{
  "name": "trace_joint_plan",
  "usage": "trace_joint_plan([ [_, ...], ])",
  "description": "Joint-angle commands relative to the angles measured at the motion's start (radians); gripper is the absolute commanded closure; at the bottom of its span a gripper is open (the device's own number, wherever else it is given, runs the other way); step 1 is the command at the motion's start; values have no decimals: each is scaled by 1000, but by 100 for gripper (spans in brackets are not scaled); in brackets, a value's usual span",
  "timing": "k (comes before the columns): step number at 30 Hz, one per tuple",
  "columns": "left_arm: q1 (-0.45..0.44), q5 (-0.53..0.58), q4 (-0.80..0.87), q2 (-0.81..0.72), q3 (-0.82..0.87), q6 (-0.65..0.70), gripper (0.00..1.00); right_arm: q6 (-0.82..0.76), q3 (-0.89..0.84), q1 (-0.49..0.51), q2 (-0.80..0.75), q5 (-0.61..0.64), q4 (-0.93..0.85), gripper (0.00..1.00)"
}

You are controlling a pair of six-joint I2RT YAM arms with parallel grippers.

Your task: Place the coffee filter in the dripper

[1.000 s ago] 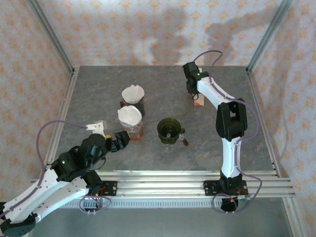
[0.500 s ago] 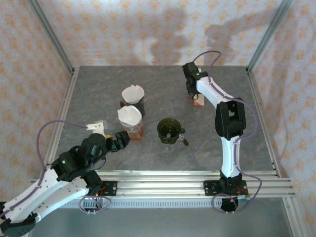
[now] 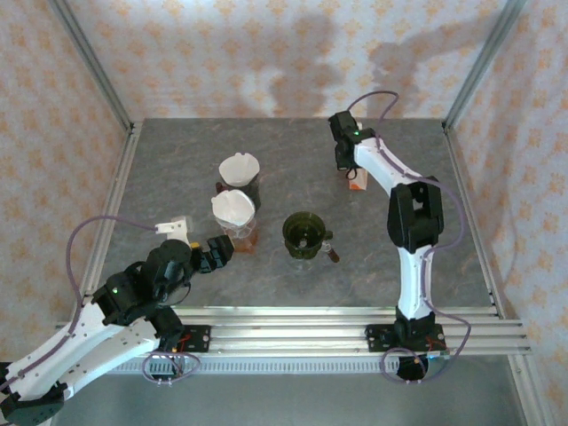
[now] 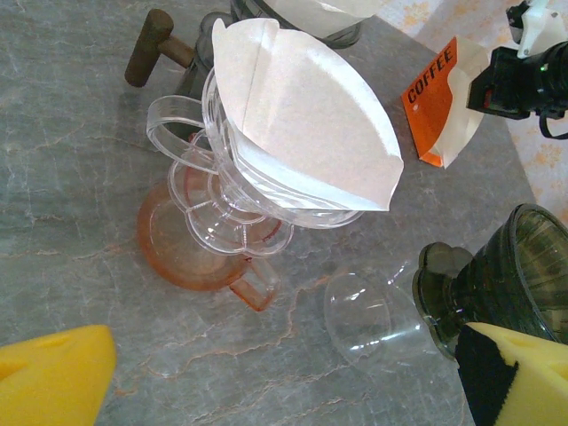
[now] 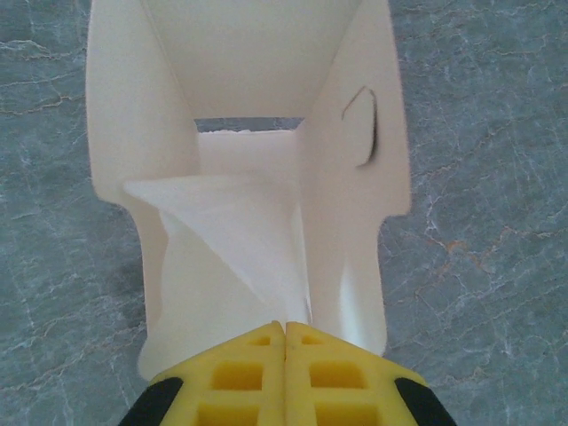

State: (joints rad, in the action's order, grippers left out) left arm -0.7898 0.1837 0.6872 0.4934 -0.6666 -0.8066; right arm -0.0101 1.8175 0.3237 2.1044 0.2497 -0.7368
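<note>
Up top first: the right gripper (image 3: 346, 170) is reached out to the far side of the tabletop (image 3: 177, 160), nose down at the filter box (image 3: 358, 184). The left gripper (image 3: 216, 250) hangs low near the front, pointing at a clear dripper (image 3: 234, 211) that has a white paper cone sitting in it. Behind that one stands a dark dripper (image 3: 241, 173), also lined with paper. Off to the right of the clear one sits the green dripper (image 3: 303, 232), nothing in it, well apart from the box.

Over to the left wrist: the two yellow fingers (image 4: 53, 377) sit in opposite bottom corners with bare stone between them, so those jaws are wide open and holding nothing. The clear dripper is perched on a pink glass base (image 4: 191, 257), and the green dripper is at the right edge. The box lies beyond, orange face reading COFFEE.

Now the right wrist: we're looking straight into the open white box. The coffee filter (image 5: 226, 240) is inside it. Its lower edge runs in under the yellow pads (image 5: 235, 377), and the jaws are pressed together, pinching that edge.
</note>
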Motion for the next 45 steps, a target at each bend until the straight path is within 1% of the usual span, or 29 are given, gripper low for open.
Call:
trace_joint_plan([
  [1,6,7,0,-1,-13,3,0,36,-39,-3,-138,5,-12,100],
  [5,7,1,-10,5,-20,5,0,71,-112,4,-243,7,-14,100],
  [11,6,-6,-14,9,-32,11,0,113,-270,37,-480,15,-3,100],
  [17,6,-25,-36,26,-55,26,0,155,-385,134,-745,-21,-49,100],
  [20,7,-27,-38,38,-78,45,0,195,-405,168,-866,-118,-106,100],
  [24,6,-35,-48,56,-98,62,0,272,-384,199,-984,-343,-198,100],
  [29,6,-56,-80,78,-94,64,0,361,-259,269,-983,-544,-411,100],
  [32,6,-67,-95,92,-89,61,0,419,-192,315,-946,-618,-545,100],
  [34,6,-73,-104,98,-89,61,0,460,-167,340,-929,-647,-597,100],
  [37,6,-78,-116,108,-90,62,0,533,-164,368,-915,-688,-628,100],
  [39,6,-82,-121,112,-89,61,0,567,-160,382,-886,-693,-651,100],
  [45,7,-103,-137,123,-94,60,0,601,-109,384,-809,-681,-687,100],
])
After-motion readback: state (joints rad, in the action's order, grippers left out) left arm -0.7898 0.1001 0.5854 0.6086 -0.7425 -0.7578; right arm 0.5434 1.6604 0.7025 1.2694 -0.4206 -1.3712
